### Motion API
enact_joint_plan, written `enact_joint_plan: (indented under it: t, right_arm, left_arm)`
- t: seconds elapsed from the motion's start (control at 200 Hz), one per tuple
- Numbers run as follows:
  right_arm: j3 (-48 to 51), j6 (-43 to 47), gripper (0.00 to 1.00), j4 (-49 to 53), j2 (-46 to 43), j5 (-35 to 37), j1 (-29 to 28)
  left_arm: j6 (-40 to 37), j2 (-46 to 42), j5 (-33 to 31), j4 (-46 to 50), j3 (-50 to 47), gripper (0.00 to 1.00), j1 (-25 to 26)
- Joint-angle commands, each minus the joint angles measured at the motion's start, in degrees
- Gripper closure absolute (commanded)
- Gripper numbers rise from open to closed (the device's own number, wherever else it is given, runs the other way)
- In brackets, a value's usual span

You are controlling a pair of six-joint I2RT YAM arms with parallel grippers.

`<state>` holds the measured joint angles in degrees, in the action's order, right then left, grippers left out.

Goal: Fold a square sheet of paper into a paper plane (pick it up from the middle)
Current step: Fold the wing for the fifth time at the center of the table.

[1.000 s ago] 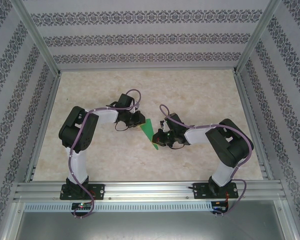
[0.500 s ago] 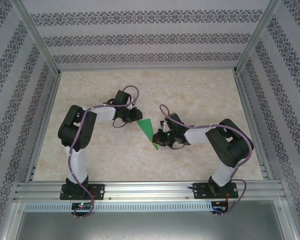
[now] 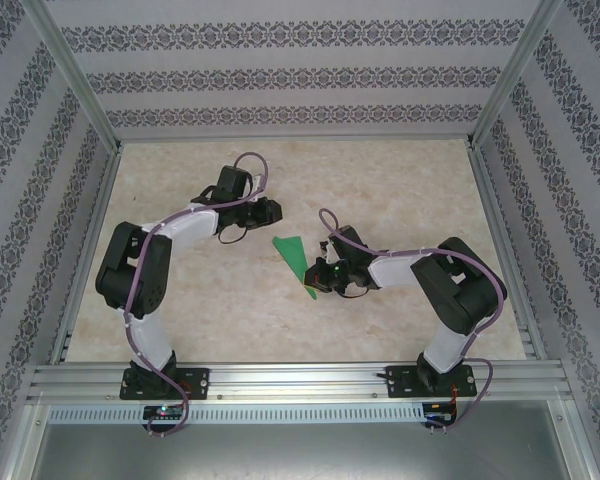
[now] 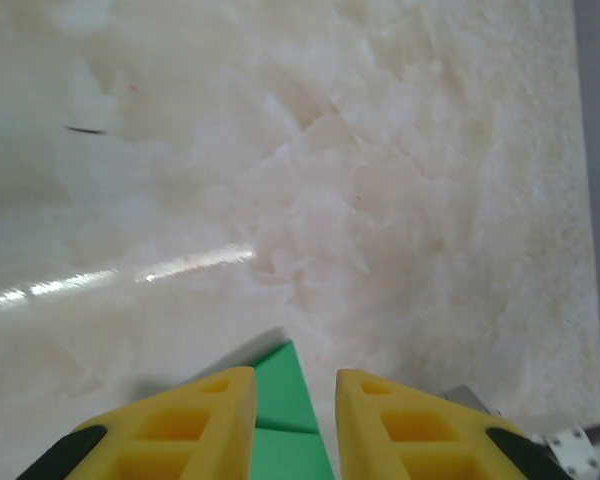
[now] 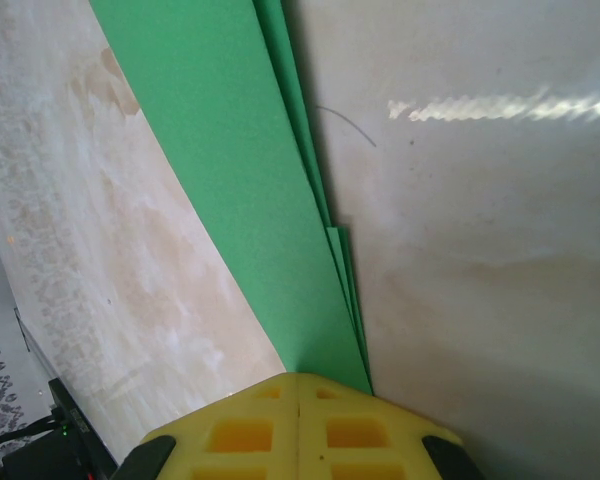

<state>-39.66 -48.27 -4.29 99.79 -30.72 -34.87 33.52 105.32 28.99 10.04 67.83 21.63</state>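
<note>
Paper plane (image 3: 294, 260), part-folded, just right of middle in the top view: a slim green wedge on the bench (image 3: 400, 190), point toward the lower edge of the frame, wide end toward the upper. Nearest, at that lower point, pinched by the right gripper (image 3: 318, 280), jaws closed fully on the paper. Shown plainly in the right wrist view: yellow pads (image 5: 242, 432) pressed together at the bottom centre, with several stacked green layers running from them toward the upper left. Whether that pinched end rests on the bench or hangs a touch above it, cannot tell. Held this way, most likely, to anchor the folded layers so they neither spring apart nor slide while the far end gets worked. Further up the frame, just beyond the wide end and apart from it, the left gripper (image 3: 272, 212), jaws part-way open and gripping nothing. Seen from the left wrist, a green corner of the paper between the two yellow fingers (image 4: 195, 415) at the bottom edge, bare pale bench above. Probably poised there, lined up on the wide end, ready for a press or a fresh pinch. Farthest off, the patterned wall (image 3: 280, 75) across the top.
</note>
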Motion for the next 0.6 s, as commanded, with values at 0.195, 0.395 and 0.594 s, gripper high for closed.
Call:
enact_joint_plan:
  t: [0.195, 0.395, 0.594]
  right_arm:
    - [2.97, 1.69, 1.0, 13.31, 4.8, 9.11, -0.56]
    - [3.27, 1.5, 1.0, 12.95, 4.69, 9.06, -0.55]
    - [2.82, 1.99, 1.0, 14.05, 3.85, 8.86, -0.57]
  left_arm:
    - [3.26, 2.28, 6.06, -6.67, -4.71, 0.72, 5.44]
    - [2.2, 6.18, 2.85, -6.42, -4.34, 0.73, 5.37]
    - [0.95, 9.7, 2.39, -4.67, -3.1, 0.74, 5.49]
